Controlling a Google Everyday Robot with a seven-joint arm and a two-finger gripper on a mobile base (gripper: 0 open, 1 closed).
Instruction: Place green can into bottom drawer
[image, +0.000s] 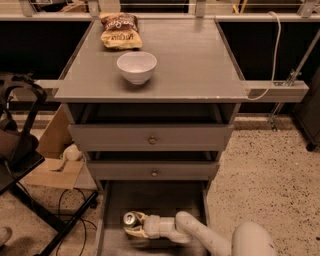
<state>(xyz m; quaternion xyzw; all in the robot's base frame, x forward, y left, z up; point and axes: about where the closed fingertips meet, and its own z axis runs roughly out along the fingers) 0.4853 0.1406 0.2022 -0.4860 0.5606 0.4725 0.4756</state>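
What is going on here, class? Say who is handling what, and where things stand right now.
The robot's arm reaches into the open bottom drawer. Its gripper holds the green can low inside the drawer, towards the left side, silver top facing up at the camera. Whether the can rests on the drawer floor cannot be told. A white bowl and a chip bag sit on the cabinet top.

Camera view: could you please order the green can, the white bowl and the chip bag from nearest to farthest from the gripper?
The gripper is low in the open bottom drawer.
1. Green can: held at its tip.
2. White bowl: on the cabinet top, front left.
3. Chip bag: at the top's back left.
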